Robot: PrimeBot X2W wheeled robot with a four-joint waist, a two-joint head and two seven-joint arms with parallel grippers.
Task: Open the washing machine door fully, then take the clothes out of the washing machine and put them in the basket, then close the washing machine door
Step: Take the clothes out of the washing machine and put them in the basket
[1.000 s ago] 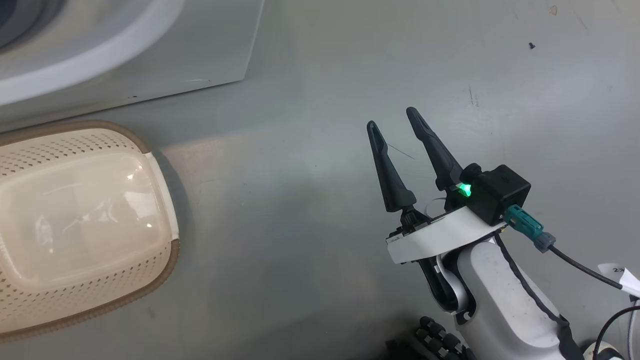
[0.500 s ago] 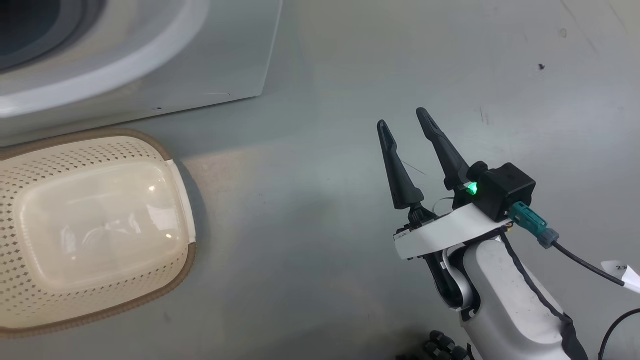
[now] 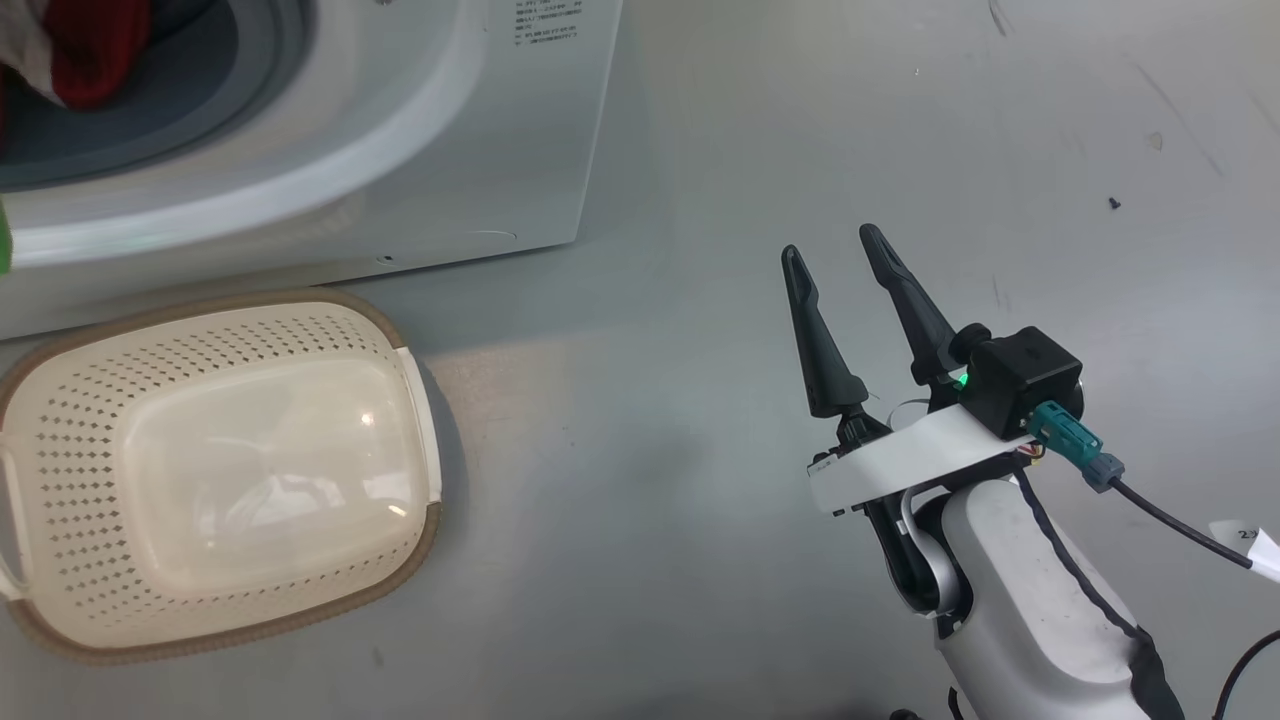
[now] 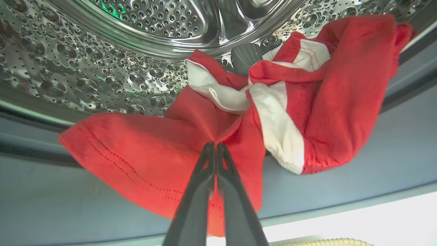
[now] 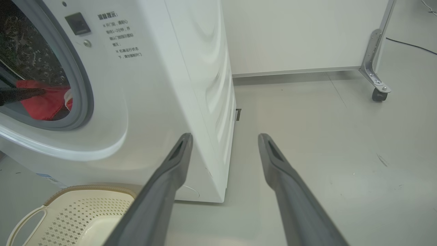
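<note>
— What do you have at the upper right of the right wrist view?
— You have a metal frame leg (image 5: 370, 65) on a dark caster (image 5: 378, 94), standing on the grey floor (image 5: 307, 136) near the white wall (image 5: 300, 30). A black cable (image 5: 409, 46) lies to its right.

Chinese notice (image 5: 117, 36) on washing machine (image 5: 164, 102) front, characters too small to read; cable tag (image 3: 1248, 545) shows "2".

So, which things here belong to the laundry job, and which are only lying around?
Job: clothes, washing machine, basket, left gripper shut on clothes, right gripper open.
Lying about: frame caster, black cable, dark speck on floor.
</note>
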